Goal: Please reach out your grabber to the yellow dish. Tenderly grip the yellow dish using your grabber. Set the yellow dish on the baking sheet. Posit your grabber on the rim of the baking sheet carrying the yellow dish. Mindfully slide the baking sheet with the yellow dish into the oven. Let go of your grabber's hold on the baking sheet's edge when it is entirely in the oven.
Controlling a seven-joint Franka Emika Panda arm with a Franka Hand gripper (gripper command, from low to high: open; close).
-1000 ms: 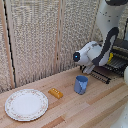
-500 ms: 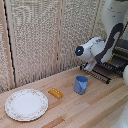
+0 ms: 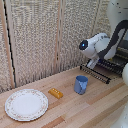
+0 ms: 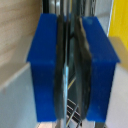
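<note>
The flat dark baking sheet of thin metal bars lies at the worktop's far edge. The blue-tipped tool is seen closed on its rim. It should be pushed slowly and level. The yellow dish is barely visible. No writing can be read.

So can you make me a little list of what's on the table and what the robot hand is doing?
table: light wood
plate: white, patterned rim, near the exterior view's left
block: orange-yellow, between plate and cup
cup: blue, upright
baking sheet: dark bars, behind the cup
gripper: blue pads close together, at the baking sheet
yellow dish: only a yellow edge shows
</note>
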